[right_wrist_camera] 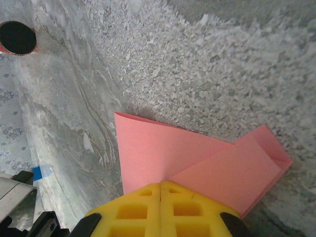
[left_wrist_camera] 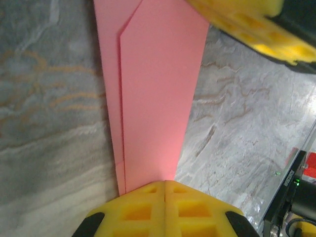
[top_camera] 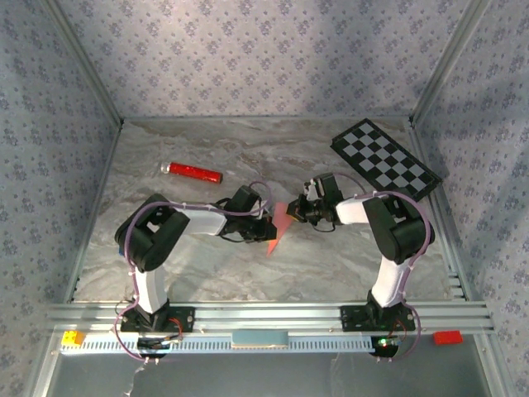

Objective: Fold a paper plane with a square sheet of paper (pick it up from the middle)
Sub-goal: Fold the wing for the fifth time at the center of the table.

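Note:
The pink sheet of paper [top_camera: 279, 227] is creased into a narrow, layered shape with a point toward the near side, like a slim paper plane, and lies between both arms on the table's middle. In the left wrist view the paper [left_wrist_camera: 155, 94] runs straight out from my left gripper [left_wrist_camera: 164, 183], whose shut yellow fingers press on it short of its pointed end. My right gripper [right_wrist_camera: 161, 184] is shut on the paper [right_wrist_camera: 197, 158] at a folded flap. Seen from above, the left gripper [top_camera: 269, 225] and the right gripper [top_camera: 296, 213] face each other closely.
A red cylinder [top_camera: 192, 172] lies at the back left of the marble table [top_camera: 207, 265]; its open end [right_wrist_camera: 18, 38] shows in the right wrist view. A black-and-white checkerboard [top_camera: 385, 157] lies at the back right. Patterned walls enclose the table.

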Tool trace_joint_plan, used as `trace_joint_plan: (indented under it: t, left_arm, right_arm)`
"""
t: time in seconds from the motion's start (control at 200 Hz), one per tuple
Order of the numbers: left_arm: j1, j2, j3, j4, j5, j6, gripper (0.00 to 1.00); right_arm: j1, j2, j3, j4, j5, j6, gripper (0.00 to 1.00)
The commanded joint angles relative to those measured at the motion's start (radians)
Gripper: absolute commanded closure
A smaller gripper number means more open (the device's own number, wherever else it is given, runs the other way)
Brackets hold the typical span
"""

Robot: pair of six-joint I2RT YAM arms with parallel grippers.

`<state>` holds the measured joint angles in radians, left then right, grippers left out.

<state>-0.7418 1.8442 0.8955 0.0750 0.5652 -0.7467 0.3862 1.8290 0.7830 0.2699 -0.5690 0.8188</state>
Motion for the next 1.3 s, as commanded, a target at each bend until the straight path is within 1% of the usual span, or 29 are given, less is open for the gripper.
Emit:
trace_joint_plan:
  t: [0.0,0.215,0.325,0.405,0.53,0.645,0.91,1.034,1.144,1.294]
  left_arm:
    - [0.001,-0.028,0.064,-0.05,0.044,-0.016,0.98]
    - [0.0,0.027,0.15,-0.056,0.051,-0.021,0.96]
    - [0.0,0.08,0.183,-0.095,0.048,-0.01,0.95]
    - [-0.002,0.104,0.183,-0.105,0.053,-0.006,0.95]
    - [-0.005,0.112,0.159,-0.166,0.04,0.03,0.95]
    - [-0.01,0.072,0.091,-0.196,0.015,0.054,0.96]
    - [-0.026,-0.04,-0.043,-0.267,0.003,0.116,0.95]
    - [-0.039,-0.09,-0.068,-0.337,-0.026,0.158,0.95]
    - [-0.041,-0.146,-0.084,-0.345,-0.038,0.161,0.95]
    - [-0.034,-0.199,-0.03,-0.363,-0.062,0.15,0.94]
  right_arm:
    - [-0.01,0.025,-0.037,-0.067,0.08,-0.004,0.98]
    - [-0.007,0.027,-0.041,-0.073,0.085,-0.003,0.98]
    - [-0.002,0.023,-0.048,-0.072,0.092,-0.001,0.98]
    - [-0.003,0.023,-0.05,-0.077,0.093,-0.002,0.98]
    - [-0.004,0.023,-0.053,-0.08,0.098,-0.003,0.98]
    - [-0.007,0.023,-0.059,-0.081,0.105,-0.005,0.98]
    - [-0.01,0.03,-0.058,-0.083,0.104,-0.004,0.98]
    - [-0.01,0.027,-0.059,-0.086,0.105,-0.004,0.98]
    - [-0.008,0.024,-0.059,-0.084,0.105,-0.003,0.98]
    - [-0.005,0.023,-0.057,-0.087,0.103,0.0,0.98]
